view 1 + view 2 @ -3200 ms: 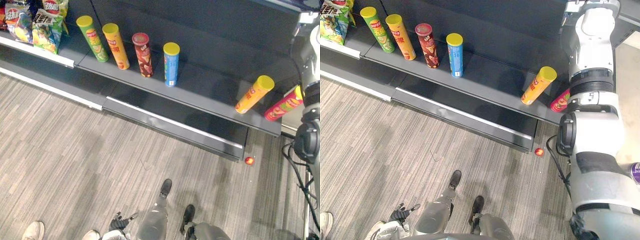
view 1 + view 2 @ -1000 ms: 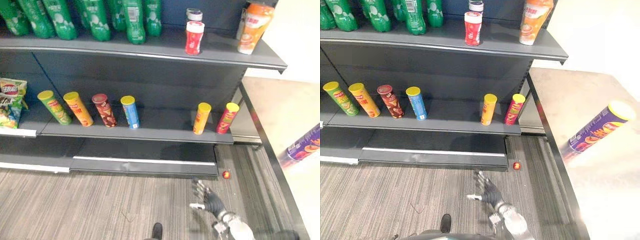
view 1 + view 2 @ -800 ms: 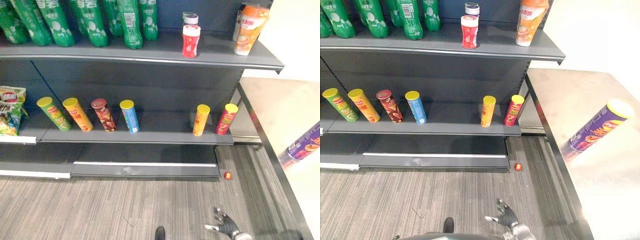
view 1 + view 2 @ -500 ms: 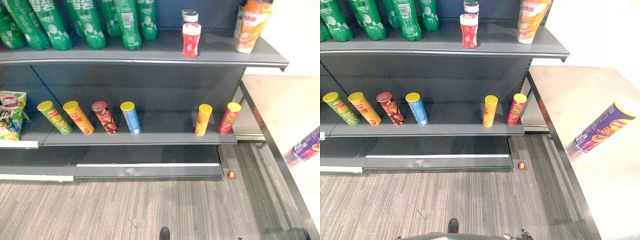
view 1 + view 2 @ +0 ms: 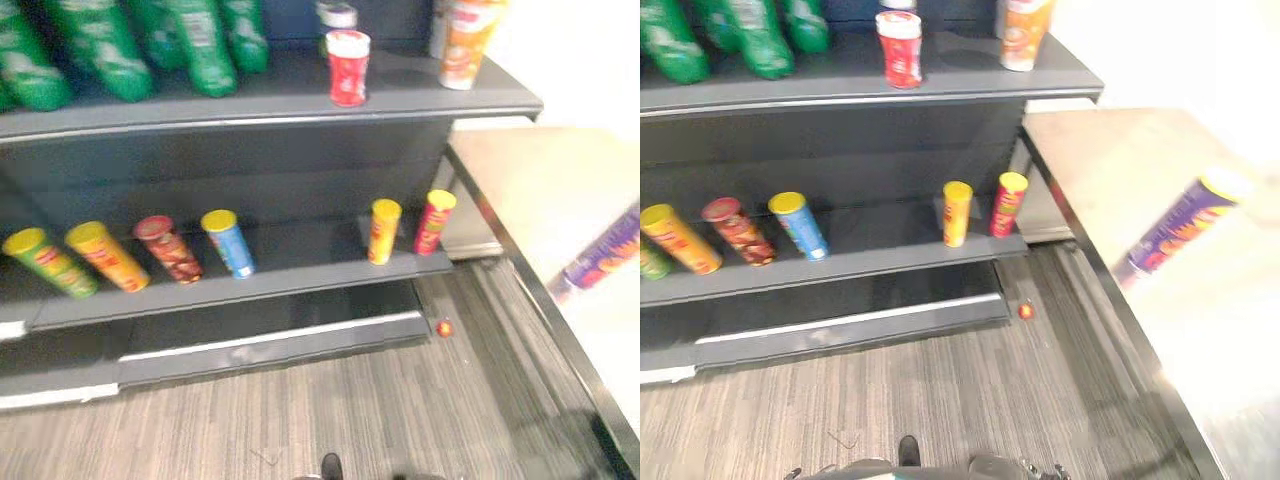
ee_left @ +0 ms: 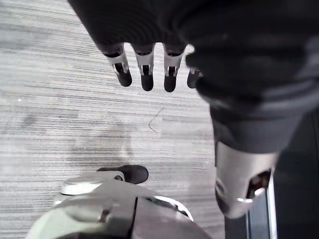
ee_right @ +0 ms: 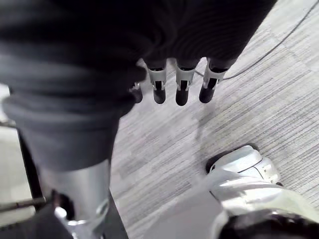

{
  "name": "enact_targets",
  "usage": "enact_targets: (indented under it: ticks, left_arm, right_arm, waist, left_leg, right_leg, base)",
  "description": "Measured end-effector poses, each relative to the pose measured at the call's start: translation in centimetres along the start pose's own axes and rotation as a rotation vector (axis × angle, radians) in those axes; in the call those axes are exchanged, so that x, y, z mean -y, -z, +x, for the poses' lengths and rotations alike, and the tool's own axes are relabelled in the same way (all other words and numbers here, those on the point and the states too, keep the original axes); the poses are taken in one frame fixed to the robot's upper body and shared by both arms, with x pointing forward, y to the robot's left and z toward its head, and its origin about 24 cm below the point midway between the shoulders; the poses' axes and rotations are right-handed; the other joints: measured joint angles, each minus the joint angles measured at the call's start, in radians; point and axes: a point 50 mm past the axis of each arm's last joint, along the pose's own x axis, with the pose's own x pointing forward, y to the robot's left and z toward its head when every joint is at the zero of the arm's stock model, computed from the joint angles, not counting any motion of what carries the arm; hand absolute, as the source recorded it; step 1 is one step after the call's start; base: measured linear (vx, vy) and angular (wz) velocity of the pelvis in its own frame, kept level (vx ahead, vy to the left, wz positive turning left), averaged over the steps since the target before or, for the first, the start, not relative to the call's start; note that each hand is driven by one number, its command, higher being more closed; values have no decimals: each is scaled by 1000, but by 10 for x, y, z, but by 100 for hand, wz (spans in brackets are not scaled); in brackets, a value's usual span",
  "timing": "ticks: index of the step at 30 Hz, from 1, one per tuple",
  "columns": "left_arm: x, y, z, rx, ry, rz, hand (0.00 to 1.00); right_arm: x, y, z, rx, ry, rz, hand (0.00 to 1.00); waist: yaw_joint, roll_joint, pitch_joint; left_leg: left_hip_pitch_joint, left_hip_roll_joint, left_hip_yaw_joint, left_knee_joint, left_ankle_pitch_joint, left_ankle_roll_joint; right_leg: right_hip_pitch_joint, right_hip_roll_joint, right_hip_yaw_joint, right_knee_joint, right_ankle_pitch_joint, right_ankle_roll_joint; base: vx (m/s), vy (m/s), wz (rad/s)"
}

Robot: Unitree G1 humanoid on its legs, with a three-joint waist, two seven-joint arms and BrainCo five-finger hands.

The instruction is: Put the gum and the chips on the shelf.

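- Chips can (image 5: 1175,232), purple with a yellow lid, stands upright on the pale counter (image 5: 1110,150) to the right of the shelves, well apart from both hands.
- Neither hand holds it, and nothing else on the counter touches it.
- A red jar (image 5: 347,66) with a white lid stands upright near the front of the upper shelf (image 5: 250,105). A second jar (image 5: 338,15) stands just behind it.
- An orange cup (image 5: 465,40) stands at the right end of that shelf, and green bottles (image 5: 200,45) fill its left part.
- On the lower shelf (image 5: 300,275) four cans stand in a row at the left: a green can (image 5: 48,262), an orange can (image 5: 105,256), a dark red can (image 5: 168,249) and a blue can (image 5: 229,243).
- Toward the right end of the lower shelf, apart from that row, a yellow can (image 5: 383,231) and a pink can (image 5: 433,221) stand side by side.
- A small red ball (image 5: 444,327) lies on the striped grey floor (image 5: 400,400) by the right corner of the shelf base.
- The left hand (image 6: 146,69) hangs over the floor with its fingers straight and side by side, holding nothing.
- The right hand (image 7: 182,82) hangs the same way over the floor, fingers straight and empty.
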Motion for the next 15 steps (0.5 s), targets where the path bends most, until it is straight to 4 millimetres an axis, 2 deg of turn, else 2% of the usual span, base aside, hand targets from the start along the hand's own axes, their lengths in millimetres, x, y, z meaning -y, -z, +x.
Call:
enact_targets:
  ticks: [1, 2, 3, 4, 5, 8, 9, 11, 12, 15]
  left_arm:
    - [0, -1, 0, 3, -5, -14, 0]
    - [0, -6, 1, 15, -15, -46, 0]
    - [1, -12, 3, 27, -21, -80, 0]
    - [1, -15, 3, 35, -23, -91, 0]
    - [4, -22, 4, 55, -17, -129, 0]
    - [9, -33, 5, 91, 5, -103, 0]
    - [10, -37, 5, 107, 17, -82, 0]
    - [12, -38, 5, 113, 29, -63, 0]
    - [17, -36, 5, 103, 47, -50, 0]
    - [17, -31, 5, 78, 49, -78, 0]
  right_arm:
    - [-2, -2, 0, 9, 1, 10, 0]
    - [-2, -5, 1, 19, 11, 27, 0]
    - [-3, -2, -1, 13, 24, 65, 0]
    - [-1, 1, -1, 6, 34, 82, 0]
    - [3, 7, -3, -10, 49, 80, 0]
    - [5, 12, -5, -25, 58, 80, 0]
    - [6, 15, -4, -43, 61, 79, 0]
    - [6, 12, -3, -45, 59, 76, 0]
    - [8, 8, -1, -45, 65, 75, 0]
    - [9, 3, 1, -38, 67, 69, 0]
  waist:
    - [2, 4, 3]
    - [2, 1, 8]
    - [-2, 0, 8]
    - [3, 0, 9]
    - [12, 0, 8]
    - [9, -3, 8]
    - [-1, -7, 7]
    - [-3, -10, 5]
    - [-9, 2, 9]
    - [-6, 14, 4]
  left_leg:
    - [-7, 21, 41, 0, -3, 2]
    - [-14, 48, 100, 0, -19, -9]
    - [-23, 76, 168, 23, -36, -17]
    - [-28, 89, 203, 46, -54, -24]
    - [-27, 106, 289, 89, -82, -34]
    - [-23, 91, 360, 89, -87, -41]
    - [-24, 76, 392, 88, -87, -44]
    - [-22, 62, 423, 78, -79, -55]
    - [-14, 59, 439, 43, -54, -63]
    - [23, 67, 472, 1, -20, -67]
  right_leg:
    - [-20, 10, -33, -11, 25, -9]
    - [-48, -13, -197, 7, 29, -25]
    - [-58, -59, -366, 48, 15, -45]
    - [-59, -85, -444, 77, 6, -56]
    - [-43, -159, -590, 146, -11, -73]
    - [-13, -200, -628, 130, -15, -79]
    - [19, -200, -617, 48, -20, -72]
    - [38, -192, -614, -33, -40, -40]
    - [39, -176, -606, -71, -34, -22]
    - [50, -139, -563, -98, -24, -29]
  base:
    - [-137, 35, -216]
    - [-164, 23, -194]
    - [-141, 15, -187]
    - [-126, -16, -202]
    - [-62, -35, -166]
    - [-38, -118, -100]
    - [-23, -203, -79]
    - [-42, -188, -59]
    - [-42, -140, -39]
    - [20, -123, -40]
